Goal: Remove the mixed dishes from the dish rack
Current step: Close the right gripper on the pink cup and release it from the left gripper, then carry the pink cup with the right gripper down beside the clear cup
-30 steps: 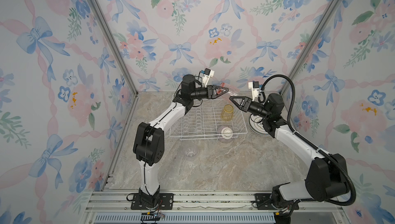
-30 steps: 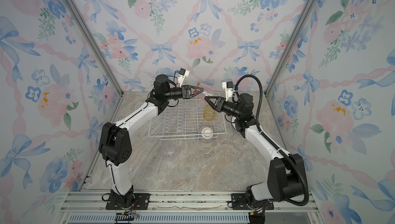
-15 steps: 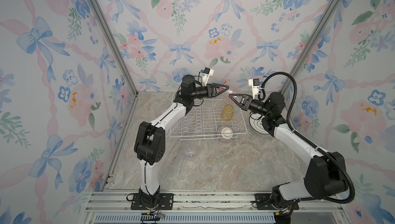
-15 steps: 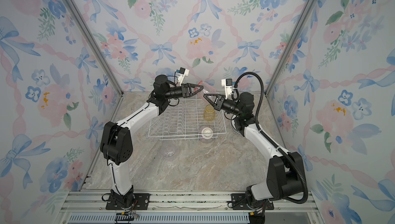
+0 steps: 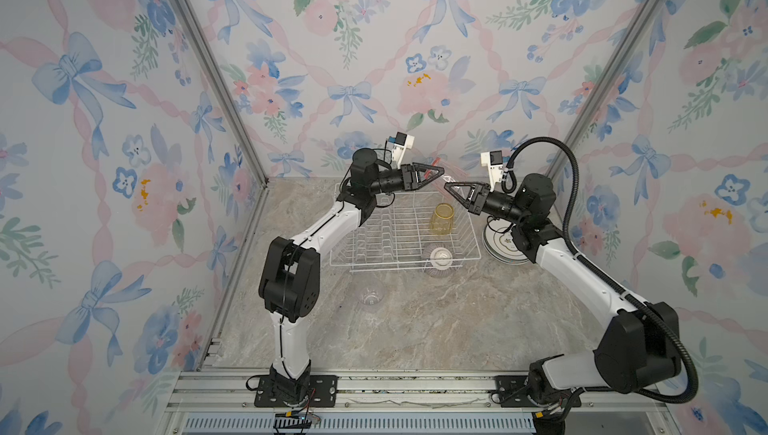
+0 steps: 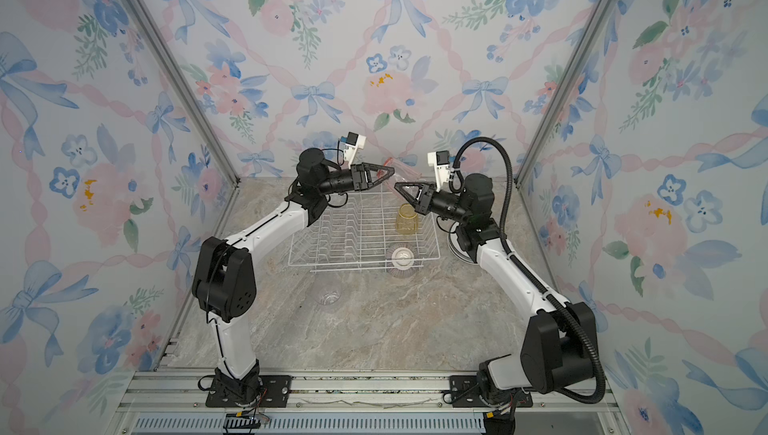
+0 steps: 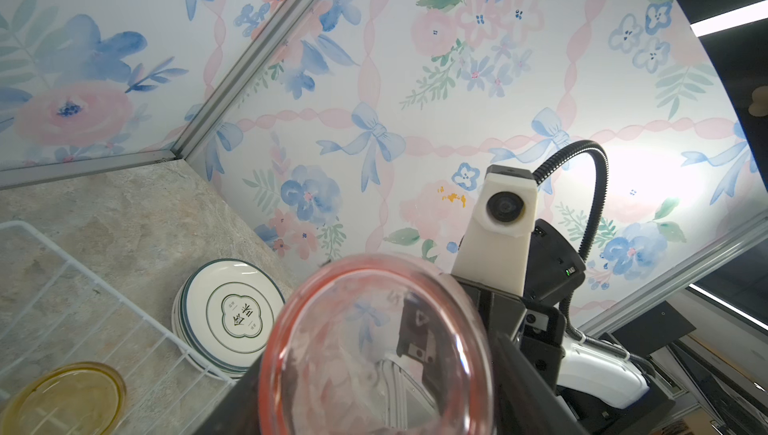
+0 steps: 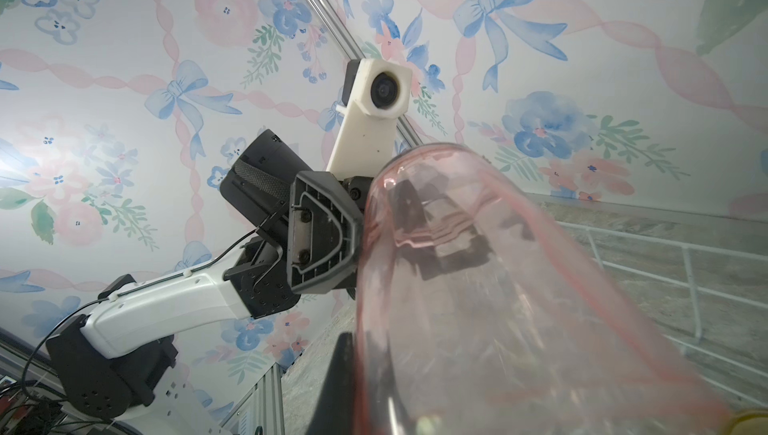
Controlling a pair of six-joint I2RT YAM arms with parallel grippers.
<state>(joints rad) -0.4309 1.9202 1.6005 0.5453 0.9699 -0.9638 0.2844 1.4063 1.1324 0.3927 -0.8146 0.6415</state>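
A pink tumbler [image 5: 451, 172] [image 7: 374, 350] hangs on its side above the back edge of the dish rack [image 5: 374, 242], between both grippers. My left gripper [image 5: 436, 173] [image 7: 374, 391] has a finger on each side of the tumbler's base; whether they still press on it does not show. My right gripper [image 5: 448, 185] [image 8: 357, 370] is shut on the tumbler's wall at the rim, one finger inside and one outside. A yellow tumbler [image 5: 441, 219] stands upside down in the rack. A small striped bowl [image 5: 439, 258] lies upside down at the rack's front right corner.
A stack of white dark-rimmed plates [image 5: 500, 244] [image 7: 232, 316] sits on the table right of the rack, under the right arm. A clear tumbler [image 5: 371, 298] stands on the marble table in front of the rack. Floral walls close in the back and both sides.
My right gripper has risen toward the left one and shut on the pink tumbler's rim. The left gripper has stayed at the tumbler's base.
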